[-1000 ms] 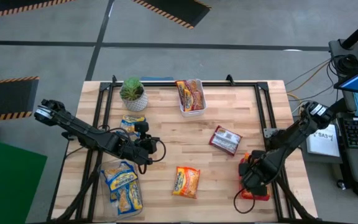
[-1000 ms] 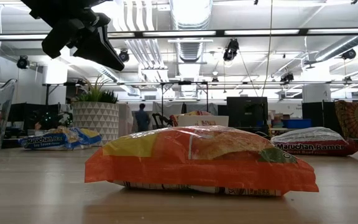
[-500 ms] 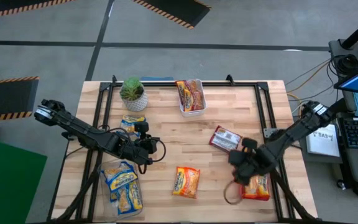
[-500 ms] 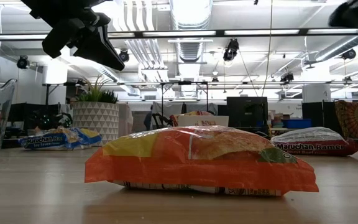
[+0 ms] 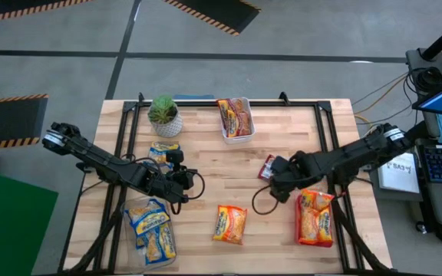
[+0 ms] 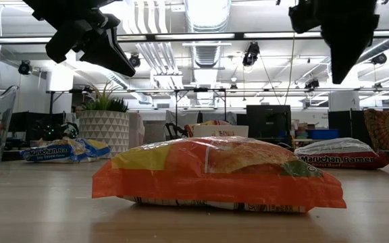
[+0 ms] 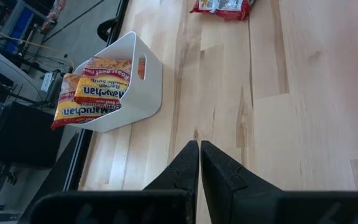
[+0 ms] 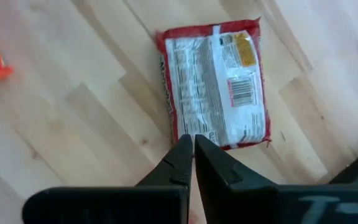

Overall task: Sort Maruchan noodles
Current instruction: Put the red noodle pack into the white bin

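A red Maruchan packet (image 8: pixel 213 84) lies flat on the table right of centre, back side up; in the high view only its far left corner (image 5: pixel 268 164) shows. My right gripper (image 8: pixel 192 142) hangs shut above its near edge, well clear of the table in the low view (image 6: pixel 340 47). An orange packet (image 5: pixel 230 224) lies flat near the front edge. A blue packet (image 5: pixel 159 153) lies by the plant. My left gripper (image 5: pixel 184 186) hovers shut over bare wood left of centre (image 7: pixel 199 149).
A white bin (image 5: pixel 235 117) with orange packets stands at the far edge. Blue packets (image 5: pixel 152 231) sit in a clear bin at the near left, orange packets (image 5: pixel 315 218) at the near right. A potted plant (image 5: pixel 164 115) stands far left.
My right gripper has swung from over the orange packets at the near right corner toward the table's left and far side, rising and rolling its wrist, and now hangs over the red packet. It has stayed shut. No packet has moved.
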Action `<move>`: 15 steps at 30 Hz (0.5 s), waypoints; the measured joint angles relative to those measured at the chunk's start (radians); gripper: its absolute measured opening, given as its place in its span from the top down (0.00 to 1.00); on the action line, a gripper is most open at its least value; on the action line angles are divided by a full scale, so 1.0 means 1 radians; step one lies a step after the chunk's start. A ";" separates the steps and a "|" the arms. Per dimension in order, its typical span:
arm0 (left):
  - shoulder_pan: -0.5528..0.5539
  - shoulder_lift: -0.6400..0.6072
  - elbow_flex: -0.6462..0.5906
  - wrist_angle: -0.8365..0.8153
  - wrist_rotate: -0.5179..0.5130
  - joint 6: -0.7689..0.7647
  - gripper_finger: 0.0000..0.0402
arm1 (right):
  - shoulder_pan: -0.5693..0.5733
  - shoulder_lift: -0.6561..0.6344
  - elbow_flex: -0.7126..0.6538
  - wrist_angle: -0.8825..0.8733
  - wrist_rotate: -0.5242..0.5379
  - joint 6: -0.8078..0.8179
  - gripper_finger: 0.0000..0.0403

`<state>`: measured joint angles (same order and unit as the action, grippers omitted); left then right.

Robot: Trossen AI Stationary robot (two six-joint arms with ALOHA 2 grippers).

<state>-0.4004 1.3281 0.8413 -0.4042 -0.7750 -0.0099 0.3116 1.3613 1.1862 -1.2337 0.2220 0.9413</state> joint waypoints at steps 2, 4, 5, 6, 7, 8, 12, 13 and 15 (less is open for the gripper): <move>0.000 0.000 0.000 0.000 0.000 0.000 1.00 | -0.008 0.000 0.000 0.014 -0.001 0.028 0.95; 0.000 0.000 0.000 0.000 0.000 0.000 1.00 | -0.008 0.000 0.000 0.022 -0.008 0.052 0.89; 0.000 0.000 0.000 0.000 0.000 0.000 1.00 | -0.007 0.000 0.000 0.022 -0.014 0.068 0.86; 0.000 0.000 0.000 0.000 0.000 0.000 1.00 | -0.007 0.000 0.000 0.022 -0.017 0.091 0.82; 0.000 0.000 0.000 0.000 0.000 0.000 1.00 | -0.007 0.000 0.000 0.022 -0.020 0.123 0.77; 0.000 0.000 0.000 0.000 0.000 0.000 1.00 | -0.007 0.000 0.000 0.023 -0.020 0.169 0.72; 0.000 0.000 0.000 0.000 0.000 0.000 1.00 | -0.007 0.000 0.000 0.023 -0.019 0.239 0.54; 0.000 0.000 0.000 0.000 0.000 0.000 1.00 | -0.009 0.000 0.000 0.022 -0.015 0.226 0.50; 0.000 0.000 0.000 0.000 0.000 0.000 1.00 | -0.017 0.000 0.000 0.020 -0.010 0.204 0.44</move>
<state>-0.4004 1.3281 0.8413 -0.4046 -0.7750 -0.0099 0.2948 1.3617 1.1858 -1.2134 0.2118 1.1449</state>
